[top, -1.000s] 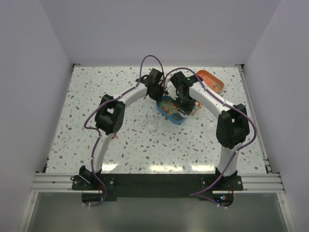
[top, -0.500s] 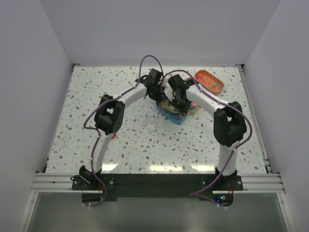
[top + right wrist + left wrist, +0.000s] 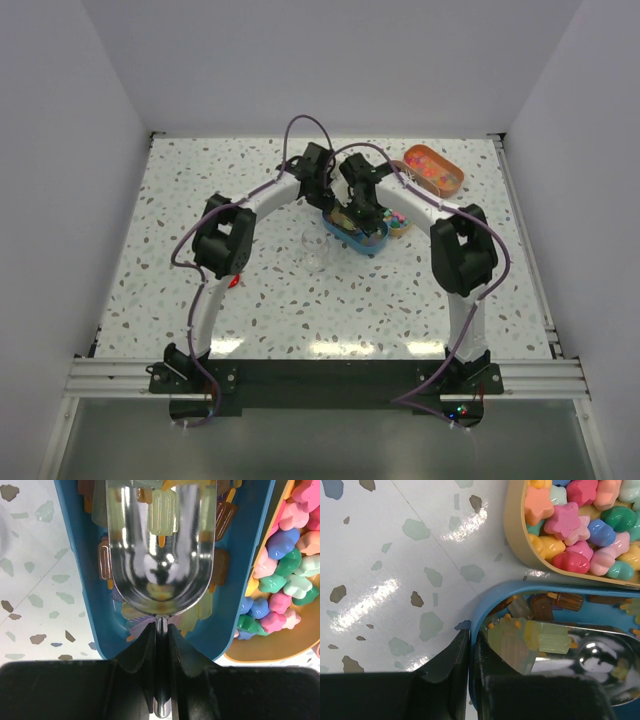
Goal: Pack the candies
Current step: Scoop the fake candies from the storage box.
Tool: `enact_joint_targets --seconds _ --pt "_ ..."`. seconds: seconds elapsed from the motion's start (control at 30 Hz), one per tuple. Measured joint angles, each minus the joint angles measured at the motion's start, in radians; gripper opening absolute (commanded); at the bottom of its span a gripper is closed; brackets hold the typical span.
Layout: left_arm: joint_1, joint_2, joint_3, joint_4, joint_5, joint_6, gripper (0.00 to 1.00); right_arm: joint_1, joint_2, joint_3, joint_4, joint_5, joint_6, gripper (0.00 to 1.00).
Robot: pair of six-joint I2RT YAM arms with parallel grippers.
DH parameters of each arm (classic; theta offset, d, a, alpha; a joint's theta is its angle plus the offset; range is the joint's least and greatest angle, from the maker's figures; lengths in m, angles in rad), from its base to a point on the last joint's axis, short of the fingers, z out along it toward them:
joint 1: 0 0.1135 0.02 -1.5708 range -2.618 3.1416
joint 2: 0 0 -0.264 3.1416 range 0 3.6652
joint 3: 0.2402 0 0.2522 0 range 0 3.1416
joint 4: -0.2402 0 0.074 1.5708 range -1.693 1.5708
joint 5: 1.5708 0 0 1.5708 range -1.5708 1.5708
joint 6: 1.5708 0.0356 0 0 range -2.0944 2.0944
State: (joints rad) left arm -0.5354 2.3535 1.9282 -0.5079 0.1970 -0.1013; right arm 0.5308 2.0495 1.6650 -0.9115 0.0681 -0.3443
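Jaws of the right gripper (image 3: 161,630) are clamped on the thin handle of the silver scoop (image 3: 160,555), holding it so that its bowl lies down inside the blue tin (image 3: 85,605). A pale-green, ice-lolly-shaped candy sits at the scoop's far lip, with more of the candies (image 3: 162,512) in amber and yellow packed under and around it. The low, flat hold looks meant to let the scoop push through the heap and take up a load.

Jaws of the left gripper (image 3: 470,655) are pinched together on the blue tin's rim at its left end, one finger outside the wall and one inside. That grip most likely braces the tin so the scoop's push does not slide it over the counter (image 3: 200,170).

Nearest the arm bases, just near-left of the blue tin, a small clear glass (image 3: 313,250) stands alone; whether anything is in it cannot be told. Touching or just beside the blue tin's far-right side is a beige tin (image 3: 517,535), full of star and swirl sweets in pink, blue, green and yellow. Farthest, well apart toward the far-right corner, an orange tin (image 3: 435,168) holds another mixed lot.

By my judgement the scooping step is under way, and the load is not yet lifted out.
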Motion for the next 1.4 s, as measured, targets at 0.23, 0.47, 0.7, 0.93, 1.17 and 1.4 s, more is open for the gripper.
enact_joint_targets --seconds 0.23,0.47,0.7,0.93,1.17,1.4 --pt "0.008 -0.018 -0.03 0.026 -0.008 -0.002 0.11 0.001 -0.01 -0.058 0.077 -0.009 0.037 0.0" --pt "0.01 -0.041 -0.067 0.045 -0.02 -0.008 0.15 0.004 -0.069 -0.188 0.211 -0.006 0.079 0.0" --pt "0.012 -0.052 -0.08 0.071 -0.015 -0.043 0.25 0.005 -0.117 -0.268 0.304 -0.008 0.123 0.0" --pt "0.011 -0.101 -0.094 0.103 0.002 -0.071 0.34 0.004 -0.115 -0.268 0.365 -0.017 0.144 0.0" --pt "0.012 -0.104 -0.094 0.103 -0.001 -0.076 0.38 0.004 -0.115 -0.283 0.389 -0.018 0.144 0.0" --pt "0.018 -0.104 -0.122 0.117 0.0 -0.115 0.39 0.002 -0.115 -0.303 0.414 -0.023 0.132 0.0"
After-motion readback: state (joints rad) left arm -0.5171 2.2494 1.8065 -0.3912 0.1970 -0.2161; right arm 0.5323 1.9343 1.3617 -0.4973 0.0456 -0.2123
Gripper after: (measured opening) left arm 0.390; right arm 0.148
